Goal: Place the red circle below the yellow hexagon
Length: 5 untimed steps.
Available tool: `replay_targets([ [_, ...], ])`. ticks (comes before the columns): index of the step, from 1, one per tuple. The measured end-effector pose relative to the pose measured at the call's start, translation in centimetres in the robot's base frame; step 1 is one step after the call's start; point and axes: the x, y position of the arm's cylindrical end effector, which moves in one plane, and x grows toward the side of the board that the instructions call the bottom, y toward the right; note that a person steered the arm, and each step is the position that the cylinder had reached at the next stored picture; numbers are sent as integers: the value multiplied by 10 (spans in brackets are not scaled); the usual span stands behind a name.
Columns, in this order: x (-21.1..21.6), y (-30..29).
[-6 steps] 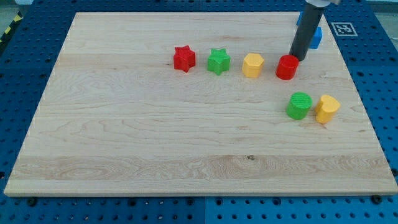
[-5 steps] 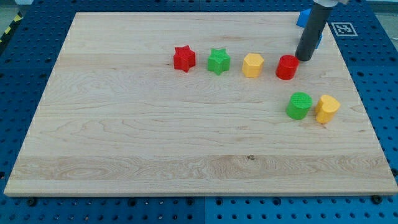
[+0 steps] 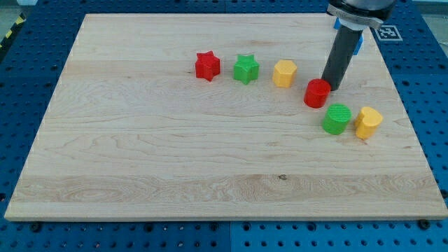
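The red circle [image 3: 316, 93] lies on the wooden board [image 3: 140, 154] toward the view's right, below and to the right of the yellow hexagon [image 3: 284, 73]. My tip [image 3: 330, 87] touches the red circle's upper right edge. A green circle [image 3: 337, 118] sits just below and right of the red circle, almost touching it.
A second yellow block [image 3: 368, 122] sits right of the green circle. A red star [image 3: 207, 66] and a green star [image 3: 246, 68] line up left of the yellow hexagon. A blue block [image 3: 358, 42] shows behind the rod at the board's top right edge.
My tip swung around to the red circle's upper right and pushed it down and to the left, close to the green circle. The other blocks have not moved.
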Motion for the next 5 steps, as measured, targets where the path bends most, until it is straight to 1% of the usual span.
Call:
replay_targets([
  [1,10,13],
  [2,22,11],
  [5,30,-53],
])
